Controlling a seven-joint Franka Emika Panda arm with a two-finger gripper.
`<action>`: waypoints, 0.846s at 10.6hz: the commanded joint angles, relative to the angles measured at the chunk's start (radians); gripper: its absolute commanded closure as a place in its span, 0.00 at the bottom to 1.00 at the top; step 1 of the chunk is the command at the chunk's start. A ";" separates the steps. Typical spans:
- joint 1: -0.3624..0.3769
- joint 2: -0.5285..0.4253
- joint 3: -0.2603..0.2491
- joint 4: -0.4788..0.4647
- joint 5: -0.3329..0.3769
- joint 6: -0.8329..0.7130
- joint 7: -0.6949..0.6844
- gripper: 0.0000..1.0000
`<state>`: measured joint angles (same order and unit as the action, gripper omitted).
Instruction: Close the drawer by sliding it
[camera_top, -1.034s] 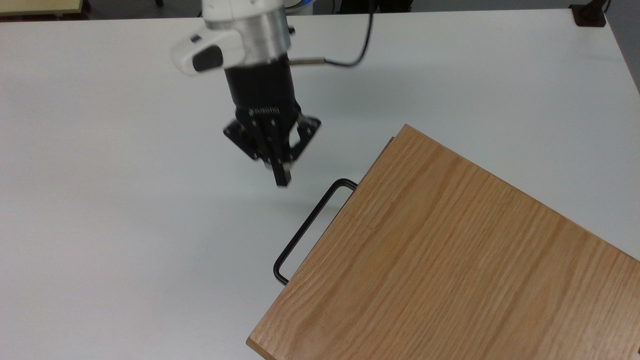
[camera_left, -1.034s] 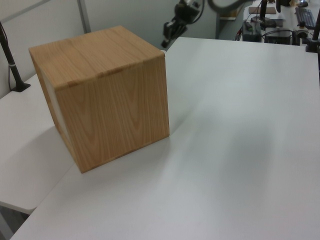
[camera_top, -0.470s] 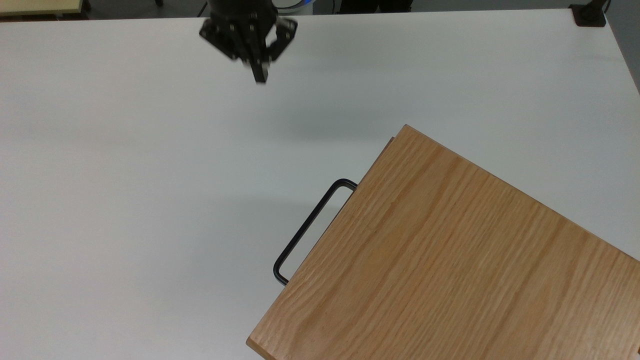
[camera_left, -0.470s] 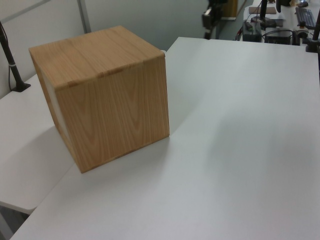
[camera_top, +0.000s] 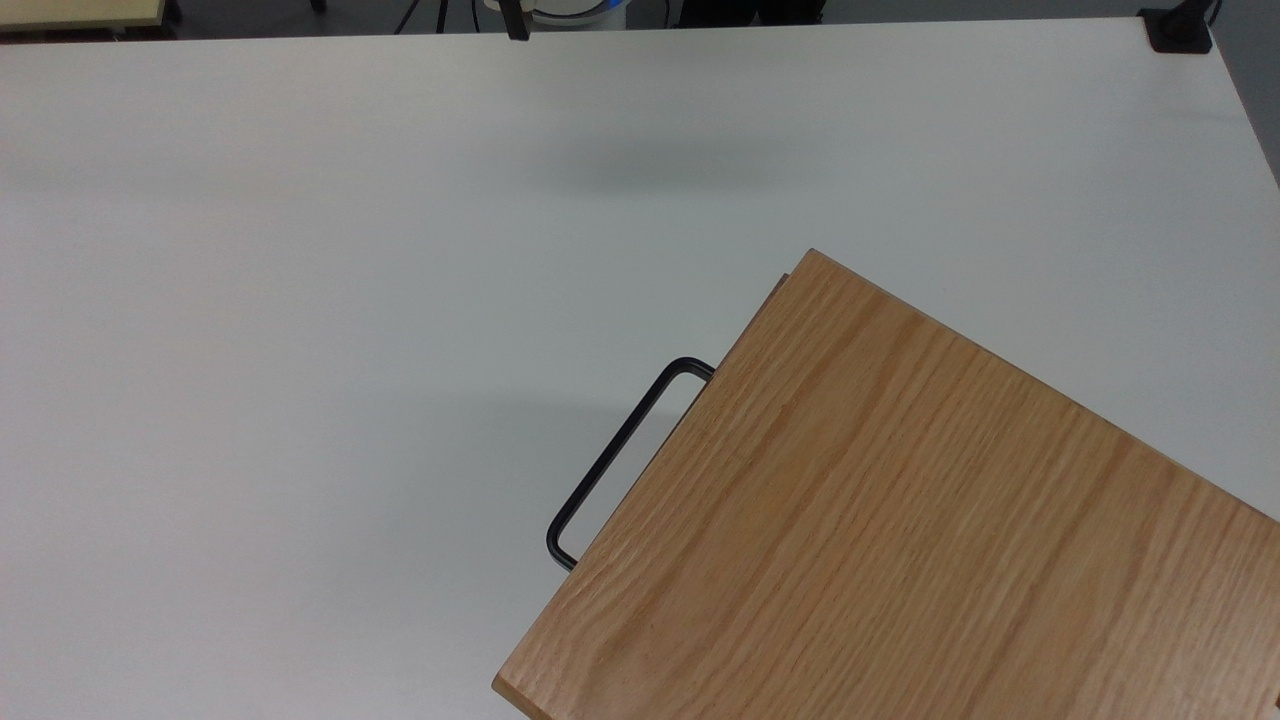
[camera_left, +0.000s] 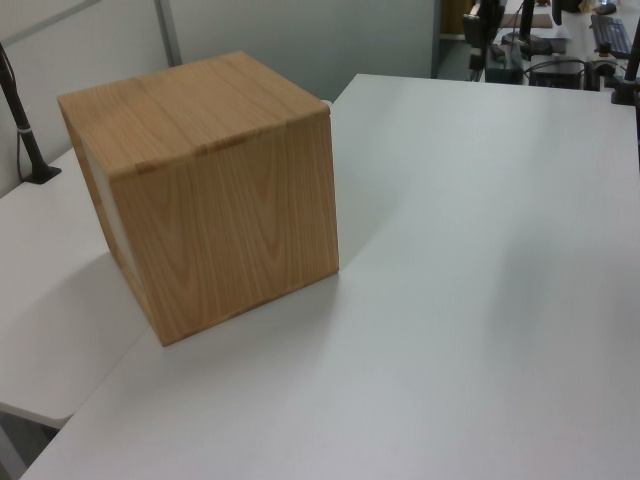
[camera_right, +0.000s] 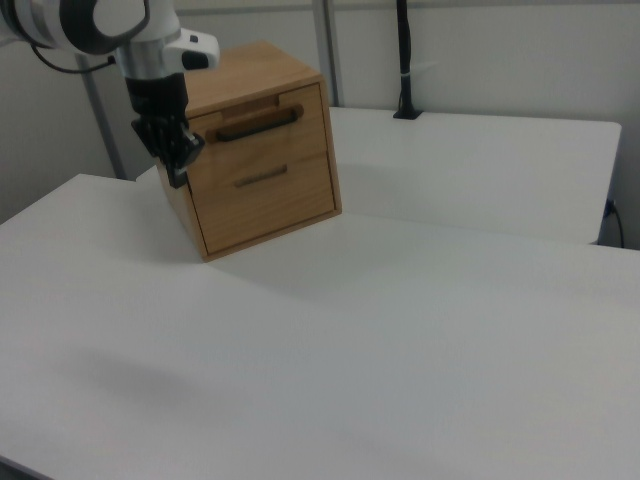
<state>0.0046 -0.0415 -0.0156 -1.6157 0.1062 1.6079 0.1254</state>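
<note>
Your drawer (camera_right: 255, 125) sits pushed into the top of the wooden case (camera_right: 262, 150), its front flush; its black bar handle (camera_top: 620, 455) runs diagonally in the top view, facing that view's upper left. The gripper (camera_right: 177, 172) hangs apart from the case, fingers pressed together on nothing. The white table (camera_top: 300, 300) surrounds the case.

I work in what looks like an office or lab: wide white tables (camera_left: 480, 250) pushed together, grey partition walls (camera_right: 480, 60) behind, a black clamped pole (camera_right: 404, 60) at upper centre, and cluttered desks with cables (camera_left: 560, 65) (upper right of the left view).
</note>
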 joint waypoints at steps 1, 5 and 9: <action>-0.020 -0.037 0.008 -0.104 -0.032 0.119 -0.038 1.00; -0.044 -0.026 0.019 -0.093 -0.095 0.152 -0.225 0.93; -0.054 -0.029 0.008 -0.056 -0.123 0.068 -0.225 0.00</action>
<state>-0.0375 -0.0474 -0.0095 -1.6836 0.0044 1.7405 -0.0787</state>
